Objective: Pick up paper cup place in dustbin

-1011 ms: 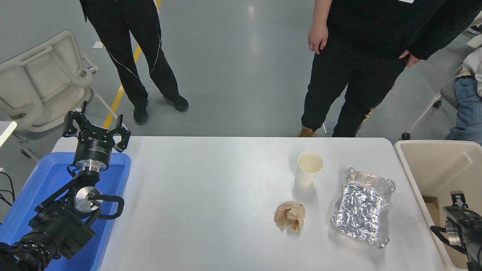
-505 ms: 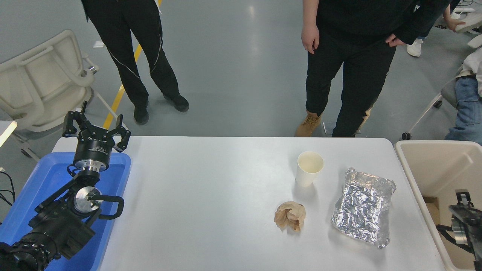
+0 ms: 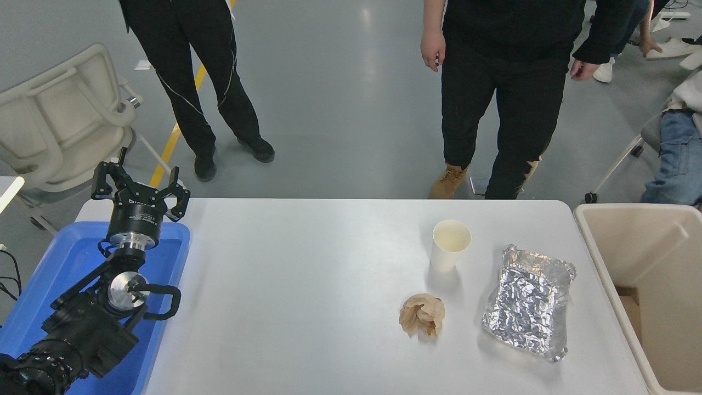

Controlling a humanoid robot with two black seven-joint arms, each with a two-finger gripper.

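Observation:
The white paper cup (image 3: 451, 244) stands upright on the white table (image 3: 307, 296), right of centre, rim up and cream inside showing. The beige dustbin (image 3: 647, 285) stands off the table's right edge, its inside open to view. My left gripper (image 3: 140, 185) is parked at the far left above the blue tray, its fingers spread open and empty. My right arm and gripper are out of view.
A crumpled brown paper ball (image 3: 422, 314) lies in front of the cup. A crinkled silver foil tray (image 3: 529, 301) lies to the cup's right, near the dustbin. A blue tray (image 3: 66, 263) sits at the left. Two people stand at the far side.
My right arm, seen over the dustbin at the lower right, has drawn back out of the picture. The person at the far right has shifted slightly to the left.

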